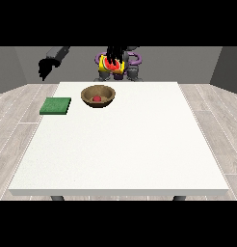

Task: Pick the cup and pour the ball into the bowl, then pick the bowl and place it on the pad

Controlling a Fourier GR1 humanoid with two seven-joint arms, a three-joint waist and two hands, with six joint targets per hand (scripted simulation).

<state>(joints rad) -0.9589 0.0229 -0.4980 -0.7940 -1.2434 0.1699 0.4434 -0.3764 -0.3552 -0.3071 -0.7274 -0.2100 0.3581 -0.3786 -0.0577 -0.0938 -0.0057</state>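
Front view: bowl (98, 96) on table (139, 144), red ball (97, 98) inside. Green pad (56, 106) near, at its left. Hand at view's left (44, 68) raised off table, grasp state unclear. Hand at view's right (113, 57) before torso, holds cup (112, 64), fingers around.

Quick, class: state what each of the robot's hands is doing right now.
Hand at the view's left: raised beside the table, holding nothing; fingers cannot be told.
Hand at the view's right: up at the chest; it holds something yellow and red.
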